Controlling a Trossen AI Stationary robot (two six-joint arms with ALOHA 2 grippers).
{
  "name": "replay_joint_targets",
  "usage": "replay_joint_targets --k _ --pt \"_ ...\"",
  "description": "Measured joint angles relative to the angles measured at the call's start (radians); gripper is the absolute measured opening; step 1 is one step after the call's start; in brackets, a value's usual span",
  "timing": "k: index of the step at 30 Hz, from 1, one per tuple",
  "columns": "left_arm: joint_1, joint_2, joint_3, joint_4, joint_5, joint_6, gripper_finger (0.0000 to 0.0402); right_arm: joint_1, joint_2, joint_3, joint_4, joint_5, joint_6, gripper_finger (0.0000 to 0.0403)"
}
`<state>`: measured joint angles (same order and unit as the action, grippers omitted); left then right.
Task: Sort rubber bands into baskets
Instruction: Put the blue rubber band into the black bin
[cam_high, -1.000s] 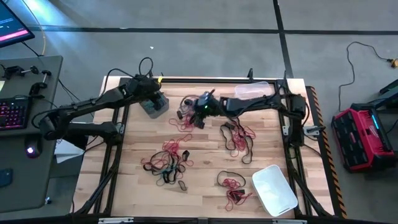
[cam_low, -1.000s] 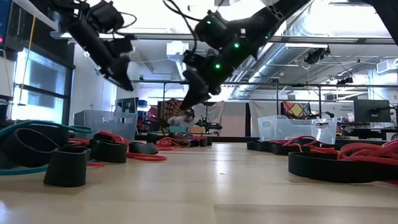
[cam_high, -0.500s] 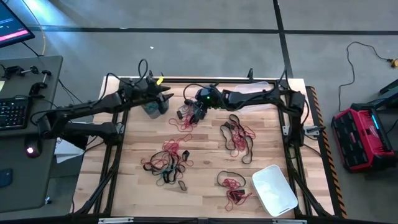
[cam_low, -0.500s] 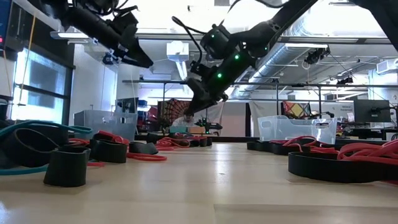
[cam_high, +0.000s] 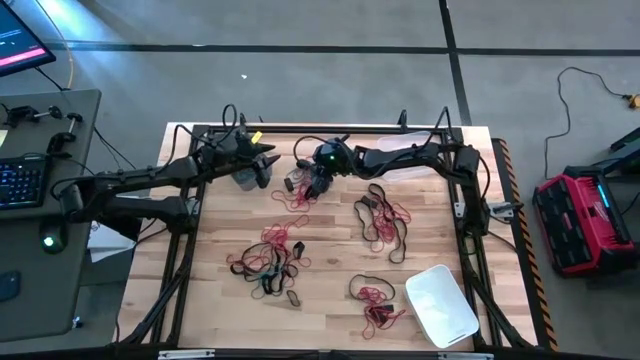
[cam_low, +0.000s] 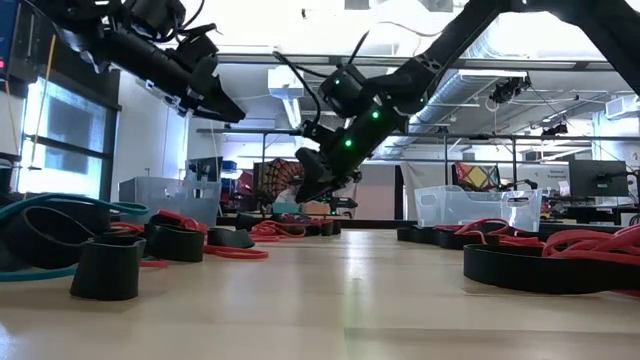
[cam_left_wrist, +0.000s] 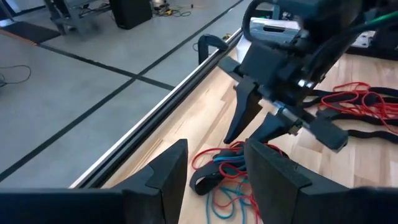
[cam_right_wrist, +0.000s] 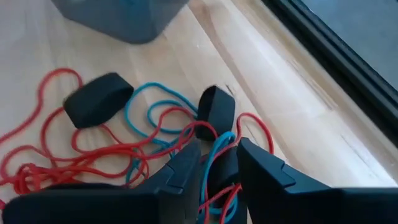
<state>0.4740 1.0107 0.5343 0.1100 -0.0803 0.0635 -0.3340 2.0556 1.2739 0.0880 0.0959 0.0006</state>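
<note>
here, my left claw (cam_high: 268, 158) partly open, empty, raised over grey basket (cam_high: 246, 177) at tabletop (cam_high: 330, 250) far edge. just right of it, my right claw (cam_high: 313, 186) lowered onto tangle of red, teal and black rubber bands (cam_right_wrist: 155, 134); fingers (cam_right_wrist: 180, 177) slightly parted, teal and red strands between them, cannot tell if gripped. more band piles at mid tabletop (cam_high: 270, 258) and right (cam_high: 383, 220). clear basket (cam_high: 405, 148) at far right edge, whitish basket (cam_high: 441, 304) at near right corner.
</note>
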Motion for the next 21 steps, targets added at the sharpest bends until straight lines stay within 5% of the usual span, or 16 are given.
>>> replay_joint_targets --k 21 --pt "0.0 0.0 0.0 0.0 0.0 -0.008 0.0152 -0.008 0.045 0.0 0.059 0.023 -0.008 0.0059"
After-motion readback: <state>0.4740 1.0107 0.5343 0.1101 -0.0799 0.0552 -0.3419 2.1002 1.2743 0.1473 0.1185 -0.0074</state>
